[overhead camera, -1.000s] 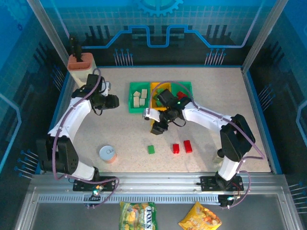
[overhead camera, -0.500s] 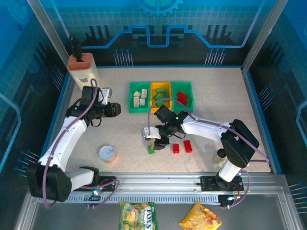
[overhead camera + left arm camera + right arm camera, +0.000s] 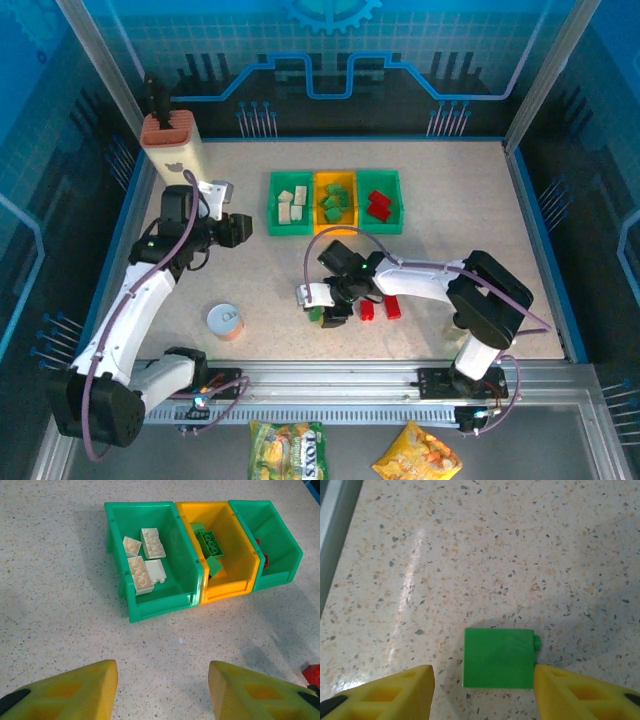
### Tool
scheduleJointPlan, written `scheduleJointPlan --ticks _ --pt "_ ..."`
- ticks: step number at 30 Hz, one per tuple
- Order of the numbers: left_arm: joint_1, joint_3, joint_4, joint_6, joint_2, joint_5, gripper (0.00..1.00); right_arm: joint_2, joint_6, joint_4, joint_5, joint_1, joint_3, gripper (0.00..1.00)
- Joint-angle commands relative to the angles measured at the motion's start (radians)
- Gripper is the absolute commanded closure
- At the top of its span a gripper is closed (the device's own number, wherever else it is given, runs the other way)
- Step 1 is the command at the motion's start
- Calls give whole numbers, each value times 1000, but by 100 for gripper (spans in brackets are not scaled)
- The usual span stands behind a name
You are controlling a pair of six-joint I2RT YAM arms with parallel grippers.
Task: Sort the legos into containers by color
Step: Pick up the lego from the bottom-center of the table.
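Risk, off-ctr grip: the green brick (image 3: 498, 657) is lying close against the pad at the right of the R wrist view, w/ a wide gap to the other pad. Judged: closing from here is likely shoving or twisting it across the table (image 3: 470, 540) rather than clamping it square.
Risk, stud face: a stud is poking out of the brick's side toward that near pad, so the brick is lying on its side. A pad landing on the stud could be pivoting the brick and popping it out.
Risk, neighbours: two red bricks (image 3: 391, 306) are sitting just beside the green one. A wide jaw or a sweeping lift could be knocking them.
Risk, wrong bin: the orange-yellow tray (image 3: 336, 176) is holding the green pcs, between the left green tray (image 3: 273, 205) (cream bricks (image 3: 142, 565)) and the right green tray (image 3: 399, 205) (red pcs). An off-ctr release could be dropping the brick next door.
Pose, R arm: it is stretching low and leftward across the table from its base. The right gripper (image 3: 325, 310) is pointing down at the green brick, jaws spread wide, gripping nothing.
Pose, L arm: it is bending up the left side of the table. The left gripper (image 3: 243, 228) is hanging left of the trays, well apart from the loose pcs, w/ its wrist cam facing the trays. Jaws are apart, nothing between.
Progress est.: three loose pcs are waiting on the table.
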Motion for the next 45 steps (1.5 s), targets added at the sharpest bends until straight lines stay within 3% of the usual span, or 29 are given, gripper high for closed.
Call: scheduleJointPlan --ticks 1,14,27,37,45 --pt "-8 -11 21 31 -12 9 48 40 15 35 33 20 1 44" --pt "-7 -8 16 36 -10 -9 48 107 9 33 83 39 34 47" --pt "-8 -6 13 39 -10 -19 48 101 5 -5 63 41 47 65" --pt "-8 -5 10 42 -10 -24 48 83 -3 -53 38 24 86 85" --pt "-8 -5 8 44 -12 -27 48 59 29 -71 7 1 122 91"
